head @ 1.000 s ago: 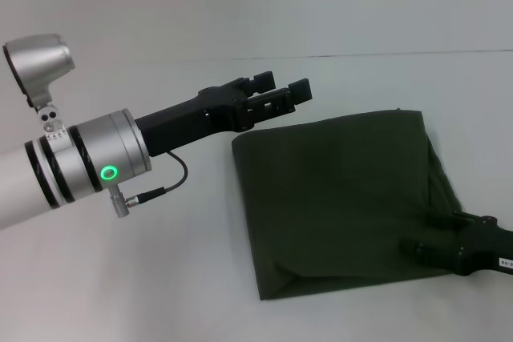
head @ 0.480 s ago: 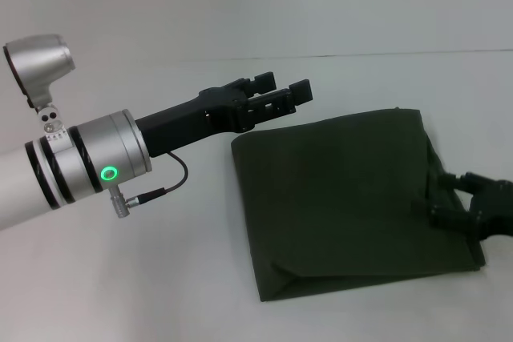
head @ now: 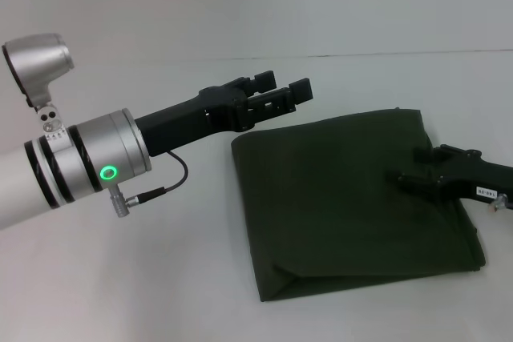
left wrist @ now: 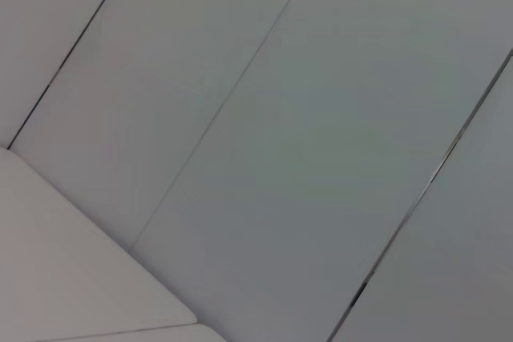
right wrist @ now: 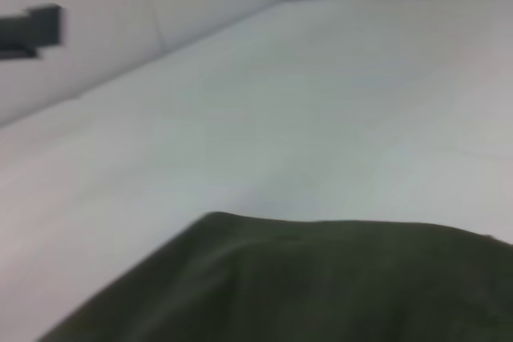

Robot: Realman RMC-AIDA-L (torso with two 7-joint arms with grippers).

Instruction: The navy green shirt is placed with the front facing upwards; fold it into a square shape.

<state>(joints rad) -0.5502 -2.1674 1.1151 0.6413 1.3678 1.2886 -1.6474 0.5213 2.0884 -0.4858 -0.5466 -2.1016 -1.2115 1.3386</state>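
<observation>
Olive cloth covers part of your table [head: 160,278]: the shirt [head: 345,206] lies folded into a rough square, near done, your right gripper [head: 417,167] over its right edge, grip impossible to tell, and your left gripper [head: 284,86] raised, fingers apart.

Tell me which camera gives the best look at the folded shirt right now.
The head view: the whole olive green shirt lies folded into a rough square, with the right gripper over its right side. The right wrist view catches only one edge; the left wrist view shows none.
</observation>
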